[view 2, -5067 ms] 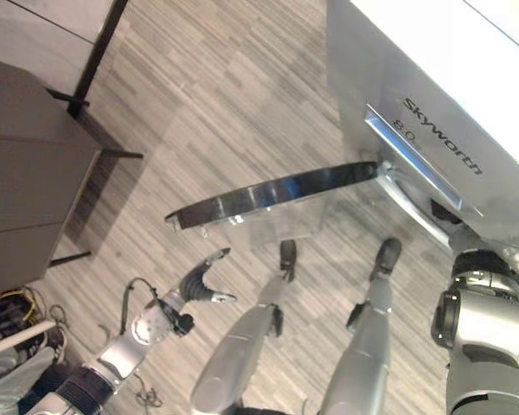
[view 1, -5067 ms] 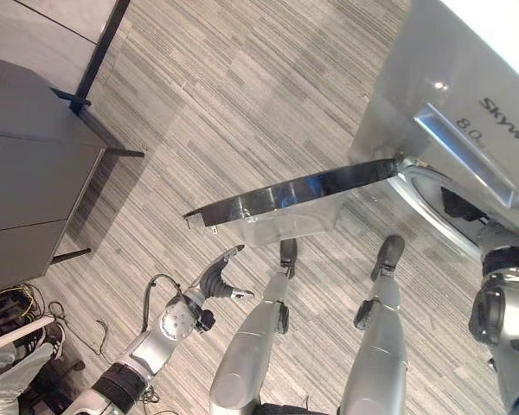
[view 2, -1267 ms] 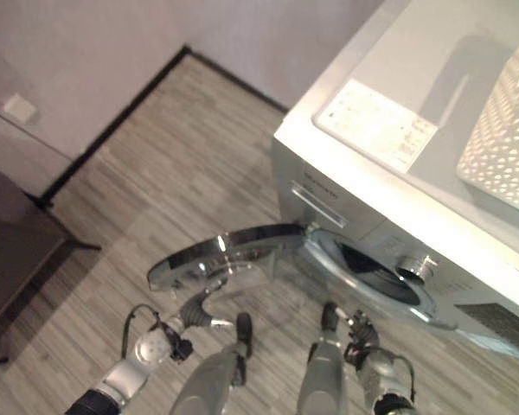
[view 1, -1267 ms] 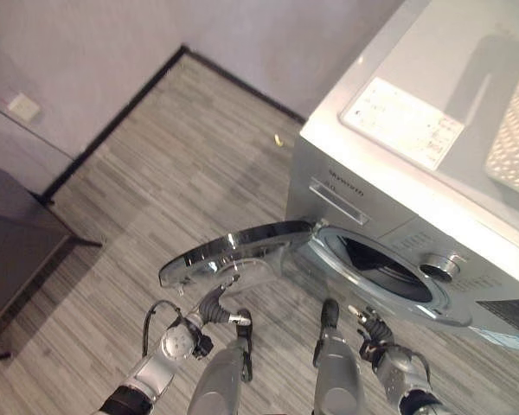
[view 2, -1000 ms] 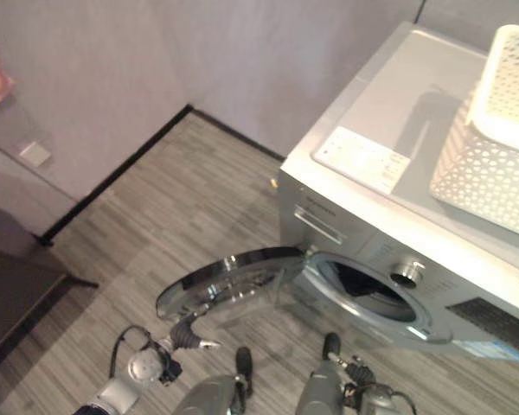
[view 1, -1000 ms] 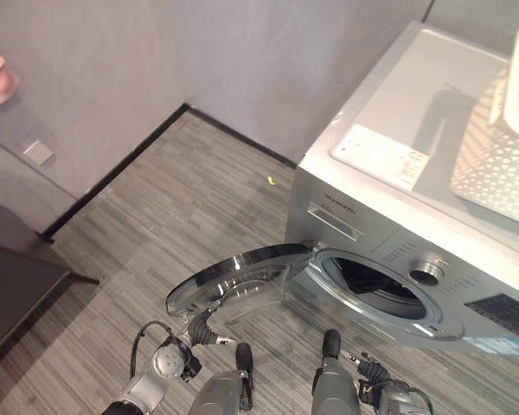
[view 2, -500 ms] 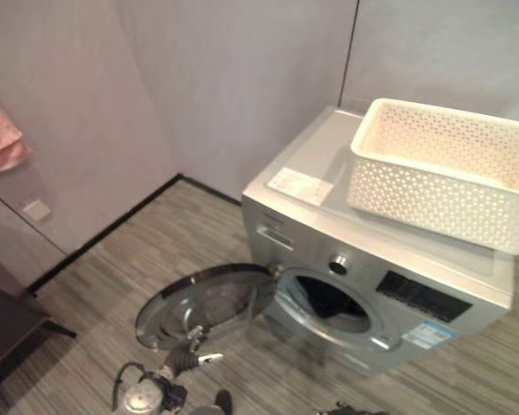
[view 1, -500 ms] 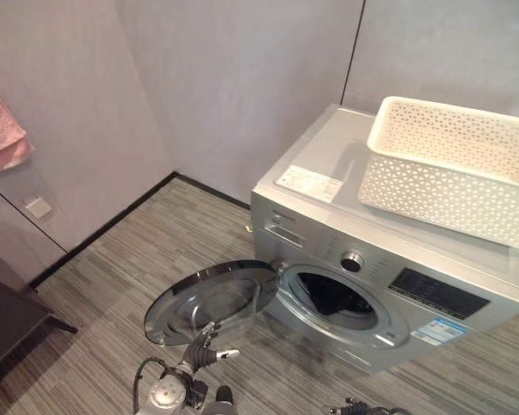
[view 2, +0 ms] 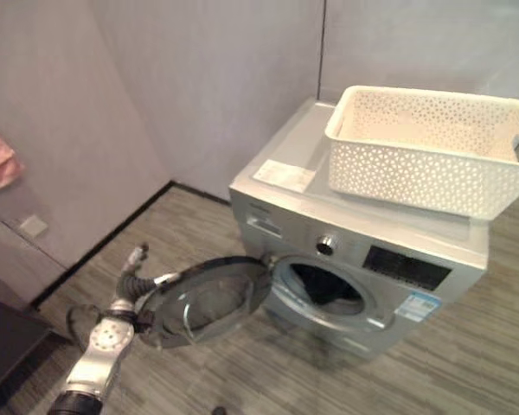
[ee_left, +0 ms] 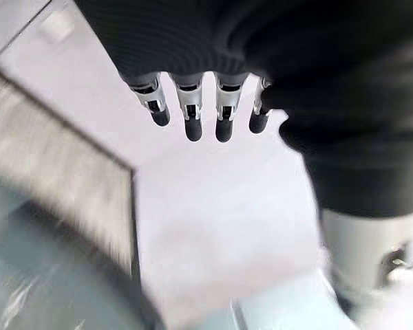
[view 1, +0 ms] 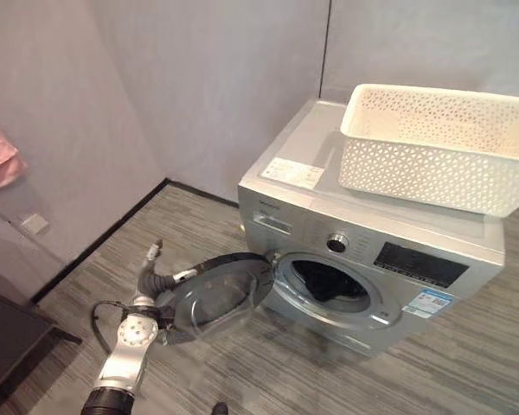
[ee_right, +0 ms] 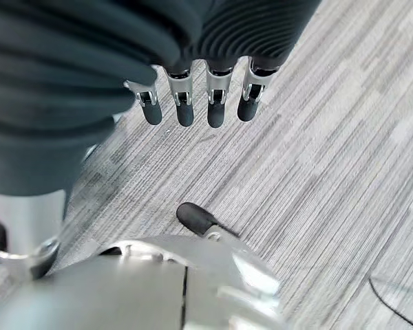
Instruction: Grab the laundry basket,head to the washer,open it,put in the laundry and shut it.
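A cream lattice basket [view 1: 432, 147] sat on top of the silver washer [view 1: 363, 251], upper right, well apart from both hands. The round glass door [view 1: 212, 294] hung open at lower left, the left hand [view 1: 156, 278] at its outer rim with straight, empty fingers. The right hand [ee_right: 193, 96] hung open above striped floor [ee_right: 344, 158]. The drum's contents were too dark to make out.
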Controlling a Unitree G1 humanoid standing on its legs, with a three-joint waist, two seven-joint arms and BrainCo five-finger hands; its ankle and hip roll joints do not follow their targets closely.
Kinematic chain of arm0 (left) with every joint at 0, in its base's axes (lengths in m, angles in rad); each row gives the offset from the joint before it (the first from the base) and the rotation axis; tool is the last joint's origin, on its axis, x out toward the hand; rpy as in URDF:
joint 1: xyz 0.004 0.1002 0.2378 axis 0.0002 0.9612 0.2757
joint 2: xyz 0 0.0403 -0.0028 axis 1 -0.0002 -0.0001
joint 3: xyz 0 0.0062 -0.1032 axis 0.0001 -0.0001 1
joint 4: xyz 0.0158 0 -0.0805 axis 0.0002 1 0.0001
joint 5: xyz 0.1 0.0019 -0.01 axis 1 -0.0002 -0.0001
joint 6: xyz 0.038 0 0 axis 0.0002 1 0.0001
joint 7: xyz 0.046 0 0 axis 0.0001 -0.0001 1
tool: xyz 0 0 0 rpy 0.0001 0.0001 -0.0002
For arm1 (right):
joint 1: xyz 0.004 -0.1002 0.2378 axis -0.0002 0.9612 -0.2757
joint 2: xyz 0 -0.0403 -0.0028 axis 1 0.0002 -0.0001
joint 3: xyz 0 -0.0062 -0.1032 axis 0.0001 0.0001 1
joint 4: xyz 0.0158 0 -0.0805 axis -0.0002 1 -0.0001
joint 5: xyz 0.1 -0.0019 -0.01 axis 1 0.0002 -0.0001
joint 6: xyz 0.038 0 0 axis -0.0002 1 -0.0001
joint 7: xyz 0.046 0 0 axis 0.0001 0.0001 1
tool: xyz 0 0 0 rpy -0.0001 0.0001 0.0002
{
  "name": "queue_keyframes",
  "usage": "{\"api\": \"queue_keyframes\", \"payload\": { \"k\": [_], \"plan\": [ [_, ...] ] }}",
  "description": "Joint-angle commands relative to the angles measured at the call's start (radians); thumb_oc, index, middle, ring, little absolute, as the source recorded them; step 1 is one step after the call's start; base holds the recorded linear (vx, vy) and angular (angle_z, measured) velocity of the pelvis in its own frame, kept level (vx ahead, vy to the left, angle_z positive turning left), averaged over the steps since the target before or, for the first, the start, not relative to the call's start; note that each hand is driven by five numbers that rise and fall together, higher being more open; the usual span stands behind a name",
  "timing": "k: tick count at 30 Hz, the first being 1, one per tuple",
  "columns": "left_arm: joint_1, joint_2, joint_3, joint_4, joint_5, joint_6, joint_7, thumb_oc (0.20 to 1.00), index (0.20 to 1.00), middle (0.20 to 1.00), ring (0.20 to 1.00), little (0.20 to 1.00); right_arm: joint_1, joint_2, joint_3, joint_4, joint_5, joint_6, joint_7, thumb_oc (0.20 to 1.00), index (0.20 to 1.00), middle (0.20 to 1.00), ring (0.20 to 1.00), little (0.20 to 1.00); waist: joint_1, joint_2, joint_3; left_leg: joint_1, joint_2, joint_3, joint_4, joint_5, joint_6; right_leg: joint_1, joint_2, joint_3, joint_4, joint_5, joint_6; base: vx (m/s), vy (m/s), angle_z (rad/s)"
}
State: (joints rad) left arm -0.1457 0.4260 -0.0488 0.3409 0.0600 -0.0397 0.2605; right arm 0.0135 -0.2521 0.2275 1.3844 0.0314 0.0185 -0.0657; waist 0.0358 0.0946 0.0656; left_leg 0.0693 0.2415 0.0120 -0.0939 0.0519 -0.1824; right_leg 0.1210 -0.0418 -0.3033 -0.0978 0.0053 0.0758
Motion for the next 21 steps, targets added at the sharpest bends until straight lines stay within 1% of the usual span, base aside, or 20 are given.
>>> {"api": "queue_keyframes", "payload": {
  "k": [1, 2, 4, 5, 7, 8, 10, 11, 12, 14, 15, 16, 17, 18, 20, 21],
  "plan": [
    [-0.148, 0.125, 0.007, 0.128, 0.102, -0.003, 0.117, 1.000, 1.000, 1.000, 1.000, 1.000, -0.030, 0.046, 0.047, 0.018, -0.042, 0.001, 0.025, 1.000, 1.000, 1.000, 1.000, 1.000, -0.010, -0.067, -0.035, -0.028, 0.004, 0.000, 0.009, 0.027, 0.012, 0.019, -0.080, 0.066, 0.011, -0.097, 0.048, -0.04, 0.047, -0.27],
    [-0.197, 0.158, -0.005, 0.196, 0.102, 0.004, 0.116, 1.000, 1.000, 1.000, 1.000, 1.000, -0.044, 0.040, 0.061, 0.000, -0.042, -0.006, 0.024, 1.000, 1.000, 1.000, 1.000, 1.000, -0.023, -0.067, -0.026, -0.035, 0.003, 0.009, 0.007, 0.024, 0.011, 0.002, -0.082, 0.077, 0.011, -0.086, 0.054, -0.09, 0.058, -0.40],
    [-0.284, 0.210, -0.028, 0.309, 0.087, 0.010, 0.127, 1.000, 1.000, 1.000, 1.000, 1.000, -0.073, 0.038, 0.078, -0.022, -0.036, -0.015, 0.019, 1.000, 1.000, 1.000, 1.000, 1.000, -0.033, -0.072, -0.011, -0.061, 0.003, 0.025, 0.007, 0.024, 0.011, -0.049, -0.084, 0.099, 0.011, -0.065, 0.060, -0.21, 0.053, -0.43],
    [-0.381, 0.256, -0.071, 0.454, 0.055, 0.017, 0.114, 1.000, 1.000, 1.000, 1.000, 1.000, -0.114, 0.033, 0.106, -0.049, -0.030, -0.025, 0.011, 1.000, 1.000, 1.000, 1.000, 1.000, -0.046, -0.078, 0.015, -0.094, 0.008, 0.035, 0.007, 0.029, 0.012, -0.102, -0.084, 0.117, 0.011, -0.043, 0.066, -0.21, 0.047, -0.22],
    [-0.390, 0.257, -0.076, 0.462, 0.053, 0.014, 0.115, 1.000, 1.000, 1.000, 1.000, 1.000, -0.117, 0.035, 0.104, -0.049, -0.030, -0.025, 0.010, 1.000, 1.000, 1.000, 1.000, 1.000, -0.044, -0.080, 0.014, -0.097, 0.008, 0.036, 0.007, 0.030, 0.012, -0.106, -0.084, 0.118, 0.011, -0.042, 0.066, -0.19, 0.018, -0.27],
    [-0.579, 0.306, -0.158, 0.718, -0.030, 0.015, 0.086, 1.000, 1.000, 1.000, 1.000, 1.000, -0.170, 0.029, 0.167, -0.089, -0.020, -0.038, 0.003, 1.000, 1.000, 1.000, 1.000, 1.000, -0.063, -0.104, 0.063, -0.167, 0.019, 0.041, 0.015, 0.045, 0.014, -0.190, -0.081, 0.136, 0.021, -0.016, 0.070, -0.33, -0.003, -0.33],
    [-0.713, 0.325, -0.230, 0.864, -0.058, 0.022, 0.056, 1.000, 1.000, 1.000, 1.000, 1.000, -0.206, 0.028, 0.204, -0.115, -0.003, -0.046, -0.001, 1.000, 1.000, 1.000, 1.000, 1.000, -0.072, -0.132, 0.097, -0.219, 0.026, 0.040, 0.027, 0.055, 0.015, -0.244, -0.077, 0.148, 0.029, 0.002, 0.072, -0.32, -0.021, -0.19],
    [-0.824, 0.337, -0.288, 0.959, -0.061, 0.039, 0.038, 1.000, 1.000, 1.000, 1.000, 1.000, -0.232, 0.031, 0.237, -0.134, 0.018, -0.051, 0.000, 1.000, 1.000, 1.000, 1.000, 1.000, -0.079, -0.163, 0.124, -0.271, 0.030, 0.035, 0.045, 0.062, 0.016, -0.290, -0.074, 0.155, 0.035, 0.020, 0.074, -0.16, -0.029, -0.13],
    [-0.828, 0.338, -0.291, 0.962, -0.062, 0.038, 0.038, 1.000, 1.000, 1.000, 1.000, 1.000, -0.234, 0.032, 0.235, -0.134, 0.018, -0.051, 0.000, 1.000, 1.000, 1.000, 1.000, 1.000, -0.078, -0.164, 0.123, -0.274, 0.030, 0.034, 0.047, 0.062, 0.017, -0.293, -0.074, 0.154, 0.036, 0.020, 0.074, -0.15, -0.049, -0.12],
    [-0.908, 0.347, -0.334, 1.045, -0.032, 0.056, 0.032, 1.000, 1.000, 1.000, 1.000, 1.000, -0.248, 0.039, 0.264, -0.157, 0.043, -0.059, 0.004, 1.000, 1.000, 1.000, 1.000, 1.000, -0.090, -0.204, 0.143, -0.312, 0.041, 0.032, 0.062, 0.067, 0.017, -0.328, -0.068, 0.163, 0.036, 0.036, 0.077, -0.07, -0.057, -0.07],
    [-0.932, 0.356, -0.354, 1.071, -0.004, 0.063, 0.045, 1.000, 1.000, 1.000, 1.000, 1.000, -0.255, 0.046, 0.280, -0.171, 0.056, -0.066, 0.009, 1.000, 1.000, 1.000, 1.000, 1.000, -0.095, -0.226, 0.152, -0.330, 0.046, 0.031, 0.070, 0.069, 0.016, -0.340, -0.063, 0.169, 0.035, 0.044, 0.078, -0.06, -0.077, -0.03],
    [-0.944, 0.361, -0.367, 1.088, 0.027, 0.068, 0.046, 1.000, 1.000, 1.000, 1.000, 1.000, -0.255, 0.048, 0.293, -0.186, 0.065, -0.074, 0.007, 1.000, 1.000, 1.000, 1.000, 1.000, -0.100, -0.248, 0.160, -0.338, 0.054, 0.032, 0.073, 0.068, 0.015, -0.349, -0.057, 0.175, 0.033, 0.050, 0.079, -0.05, -0.082, -0.07],
    [-0.956, 0.369, -0.365, 1.102, 0.027, 0.071, 0.045, 1.000, 1.000, 1.000, 1.000, 1.000, -0.263, 0.052, 0.307, -0.200, 0.075, -0.080, 0.005, 1.000, 1.000, 1.000, 1.000, 1.000, -0.102, -0.267, 0.167, -0.353, 0.058, 0.030, 0.079, 0.069, 0.014, -0.361, -0.054, 0.177, 0.032, 0.056, 0.080, -0.05, -0.078, -0.10],
    [-0.973, 0.383, -0.373, 1.116, 0.034, 0.075, 0.050, 1.000, 1.000, 1.000, 1.000, 1.000, -0.263, 0.055, 0.322, -0.218, 0.082, -0.085, 0.004, 1.000, 1.000, 1.000, 1.000, 1.000, -0.107, -0.285, 0.175, -0.367, 0.062, 0.029, 0.084, 0.070, 0.013, -0.372, -0.050, 0.179, 0.029, 0.061, 0.081, -0.05, -0.063, -0.10],
    [-0.988, 0.405, -0.390, 1.131, 0.056, 0.079, 0.048, 1.000, 1.000, 1.000, 1.000, 1.000, -0.262, 0.059, 0.334, -0.245, 0.094, -0.094, 0.003, 1.000, 1.000, 1.000, 1.000, 1.000, -0.117, -0.311, 0.182, -0.389, 0.068, 0.027, 0.085, 0.073, 0.013, -0.393, -0.044, 0.185, 0.025, 0.071, 0.083, -0.05, -0.059, -0.06],
    [-0.980, 0.411, -0.402, 1.148, 0.076, 0.085, 0.040, 1.000, 1.000, 1.000, 1.000, 1.000, -0.262, 0.064, 0.339, -0.264, 0.100, -0.099, -0.002, 1.000, 1.000, 1.000, 1.000, 1.000, -0.125, -0.331, 0.186, -0.407, 0.073, 0.027, 0.083, 0.077, 0.012, -0.415, -0.041, 0.184, 0.022, 0.078, 0.086, -0.03, -0.049, -0.07]
  ]
}}
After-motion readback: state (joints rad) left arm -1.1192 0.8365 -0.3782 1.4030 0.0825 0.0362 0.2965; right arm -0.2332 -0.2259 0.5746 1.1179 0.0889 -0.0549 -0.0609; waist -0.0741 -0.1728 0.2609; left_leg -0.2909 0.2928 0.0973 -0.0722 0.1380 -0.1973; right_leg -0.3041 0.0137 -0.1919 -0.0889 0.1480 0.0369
